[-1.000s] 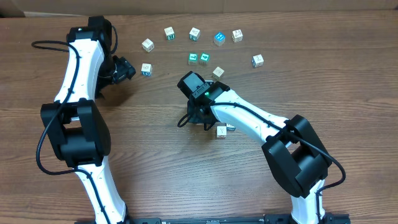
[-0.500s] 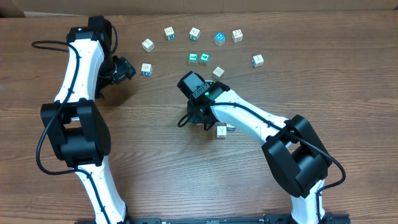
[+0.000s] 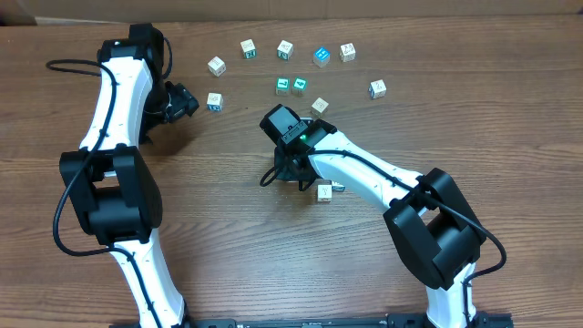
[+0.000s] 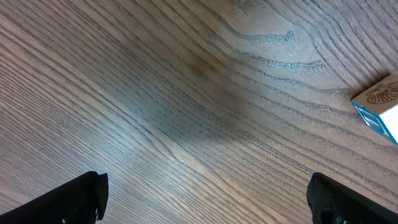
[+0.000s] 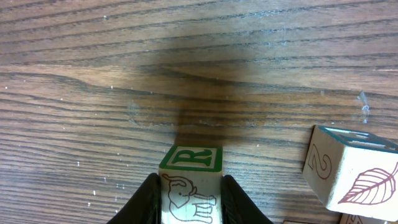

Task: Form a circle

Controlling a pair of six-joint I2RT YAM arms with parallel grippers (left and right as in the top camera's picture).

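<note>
Step in hand: placing a cube for the ring. The right gripper (image 5: 189,194) is pinched narrow on the R cube (image 5: 190,158), near the middle of the table (image 3: 219,246). I cannot tell whether the cube touches the wood.

Readable: a green "R" on one face, and a line-drawn elephant on the face below it.

Just to its right, but apart, stands the leaf cube (image 5: 348,171), with a brown "2" and a brown leaf. There is no circle yet. I judge these two to be its start. The far cubes (image 3: 285,48) lie strung loosely along the far side.

The left gripper (image 4: 205,193) hangs with fingers spread wide and nothing between them. A teal-edged cube (image 4: 379,102) sits at the edge of its view, its print unreadable.

Next, in my judgement: seat the R cube close against the leaf cube, release it, then fetch another.
</note>
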